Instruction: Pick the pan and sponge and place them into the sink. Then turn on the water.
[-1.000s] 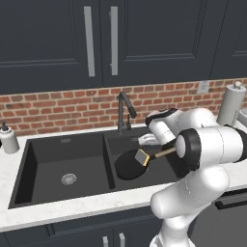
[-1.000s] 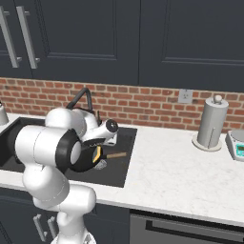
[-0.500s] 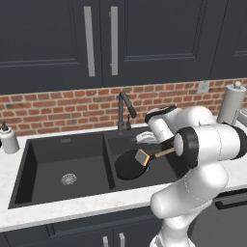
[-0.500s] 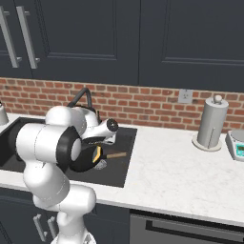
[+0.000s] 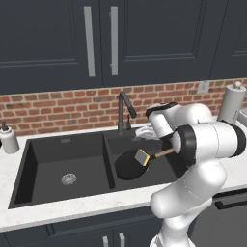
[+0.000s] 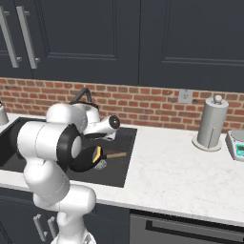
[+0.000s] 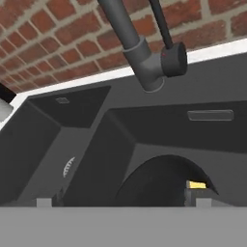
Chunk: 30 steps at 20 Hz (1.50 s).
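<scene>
Pan (image 5: 128, 165) and sponge (image 5: 142, 157) both lie in the right basin of the sink (image 5: 29, 164), the sponge resting on the pan's right edge and the brown handle pointing right. What looks left is the water: none runs from the faucet (image 5: 122, 111).

The gripper (image 5: 144, 132) hangs near the faucet's base, over the far rim of the right basin. The jaws stand wide apart; only small tips show at the hand view's bottom edge.

Risk, as I judge it: the faucet's side lever (image 7: 173, 59) is small and close to the stem, so a slightly off approach could strike the stem or slide off the lever.

The arm hides part of the pan in the right base view.
</scene>
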{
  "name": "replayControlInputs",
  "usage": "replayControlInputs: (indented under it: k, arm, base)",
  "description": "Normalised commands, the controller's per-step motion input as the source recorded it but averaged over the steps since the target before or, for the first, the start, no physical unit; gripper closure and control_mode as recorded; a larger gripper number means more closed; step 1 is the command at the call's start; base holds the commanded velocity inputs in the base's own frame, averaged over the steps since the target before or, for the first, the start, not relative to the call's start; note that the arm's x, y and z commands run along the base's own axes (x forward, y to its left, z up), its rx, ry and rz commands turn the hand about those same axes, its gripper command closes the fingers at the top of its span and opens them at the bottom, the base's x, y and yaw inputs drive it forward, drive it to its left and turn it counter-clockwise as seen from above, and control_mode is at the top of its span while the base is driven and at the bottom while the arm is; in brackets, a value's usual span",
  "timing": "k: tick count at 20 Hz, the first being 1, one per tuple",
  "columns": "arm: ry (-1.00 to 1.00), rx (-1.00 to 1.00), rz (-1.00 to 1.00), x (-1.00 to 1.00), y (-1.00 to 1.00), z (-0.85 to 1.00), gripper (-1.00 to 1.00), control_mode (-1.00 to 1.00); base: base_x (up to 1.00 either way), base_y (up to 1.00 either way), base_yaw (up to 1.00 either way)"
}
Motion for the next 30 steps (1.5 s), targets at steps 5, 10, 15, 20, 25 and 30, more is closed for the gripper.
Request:
replayControlInputs:
  k: [5, 10, 15, 20, 25, 30]
  arm:
    - [0.0, 0.08, 0.0, 0.2, 0.0, 0.04, -1.0, -1.0]
    - [0.0, 0.08, 0.0, 0.23, 0.0, 0.0, -1.0, -1.0]
    - [0.0, 0.08, 0.0, 0.19, 0.0, 0.0, -1.0, -1.0]
    - [0.0, 0.08, 0.0, 0.11, 0.0, 0.04, -1.0, -1.0]
    - [0.0, 0.05, 0.0, 0.12, 0.01, 0.02, -1.0, -1.0]
    - [0.0, 0.03, 0.0, 0.15, 0.0, 0.0, -1.0, -1.0]
  base:
    - [0.0, 0.0, 0.0]
    - [0.0, 0.0, 0.0]
    - [0.0, 0.0, 0.0]
    - [0.0, 0.0, 0.0]
    - [0.0, 0.0, 0.0]
    - [0.0, 0.0, 0.0]
